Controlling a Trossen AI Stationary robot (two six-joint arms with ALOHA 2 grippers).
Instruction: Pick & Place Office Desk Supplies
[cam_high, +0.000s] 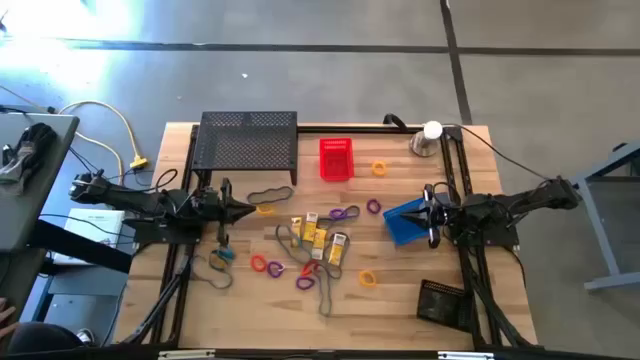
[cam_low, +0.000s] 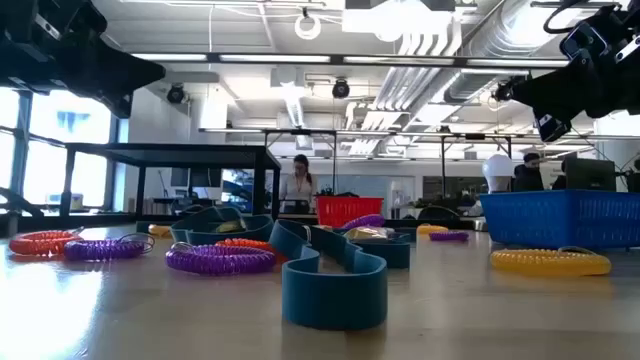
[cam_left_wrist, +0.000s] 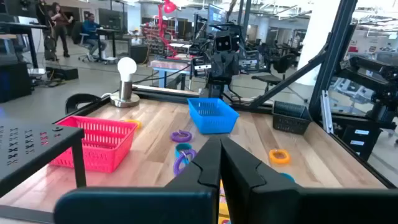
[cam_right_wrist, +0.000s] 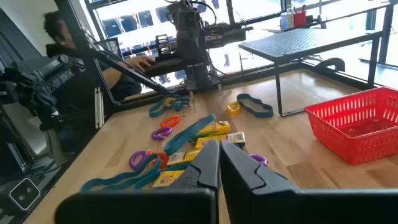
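Waiting above the desk (cam_high: 200, 300), my left tool (cam_high: 250, 210) and my right tool (cam_high: 412, 215) both have their fingers pressed together and hold nothing. The supplies lie spread out in the middle, between my two arms. The little coiled loops (cam_high: 268, 266) look soft, light and springy, so I think they could slip or bounce; I would pinch one side of the ring. The yellow-and-white boxes (cam_high: 312, 231) look light and stiff, best held across the short sides. The thin dark bands (cam_high: 270, 192) look floppy.
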